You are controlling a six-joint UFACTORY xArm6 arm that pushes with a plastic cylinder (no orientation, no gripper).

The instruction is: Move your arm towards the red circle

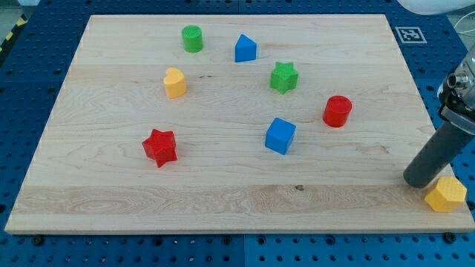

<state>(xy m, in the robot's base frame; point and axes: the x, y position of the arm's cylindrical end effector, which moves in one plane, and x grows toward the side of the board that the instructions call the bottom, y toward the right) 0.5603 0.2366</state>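
Light wooden board (223, 200) sitting on a blue pegboard bench (445, 67). My tip (417, 180) holds nothing, it's just a bare rod at the board's right edge, touching the yellow block (446, 194). The red circle (337, 111) is up-left, well apart.

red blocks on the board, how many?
2. The red circle sits right of centre; the red star lies lower left. None look hidden.

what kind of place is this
Probably a robotics lab bench: a wooden board of small coloured blocks sits on a blue perforated table, with a fiducial marker nearby and my tip beside the yellow block.
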